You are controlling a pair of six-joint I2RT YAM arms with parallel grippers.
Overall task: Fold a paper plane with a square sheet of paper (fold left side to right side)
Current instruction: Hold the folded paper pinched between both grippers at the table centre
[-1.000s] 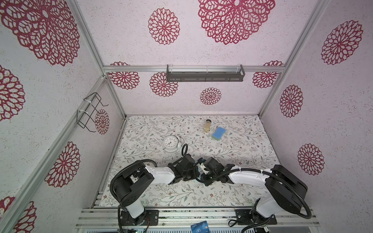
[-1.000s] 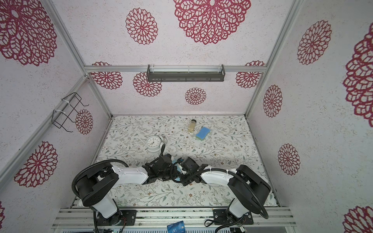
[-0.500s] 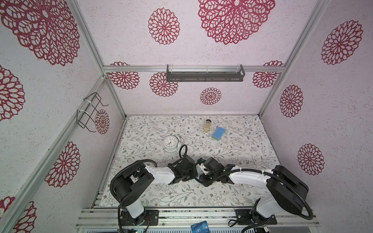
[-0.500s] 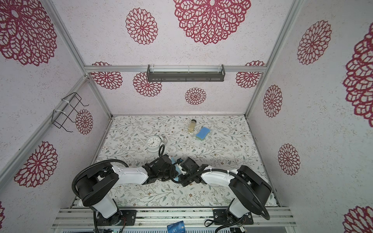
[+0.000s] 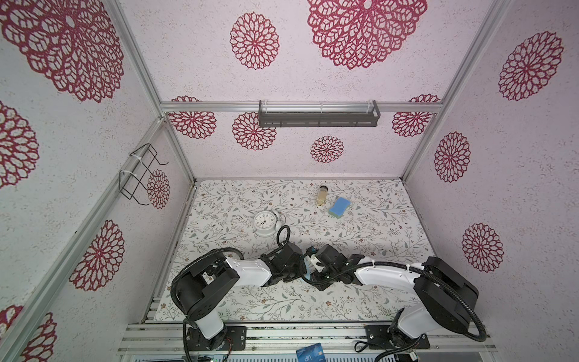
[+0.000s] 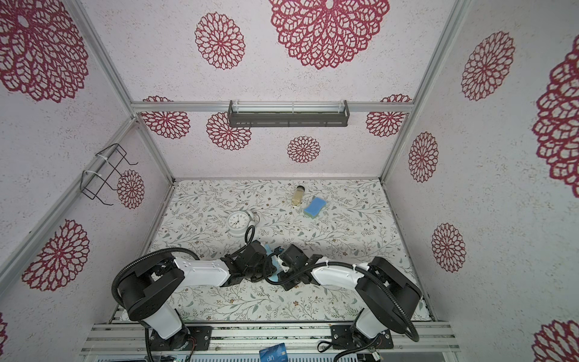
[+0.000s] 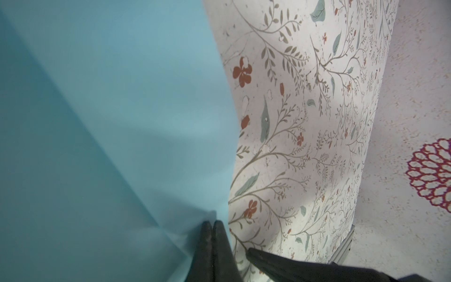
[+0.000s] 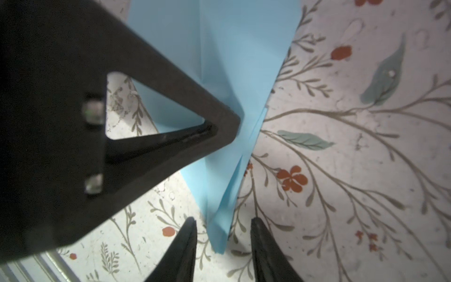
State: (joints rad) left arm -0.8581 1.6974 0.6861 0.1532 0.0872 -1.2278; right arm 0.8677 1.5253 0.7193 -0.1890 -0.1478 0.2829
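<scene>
In both top views the two black wrists meet over the floral-print tabletop and hide nearly all of the light blue creased paper plane; only slivers show. The wrist views reveal more. The left claw is clenched on the plane's edge. From the right wrist, that claw's black triangular finger covers part of the plane, whose pointed nose sits between the parted fingers of the released right claw, touching neither. Well behind stand a white round alarm clock, a thick blue sponge with a green underside and a small yellowish jar.
</scene>
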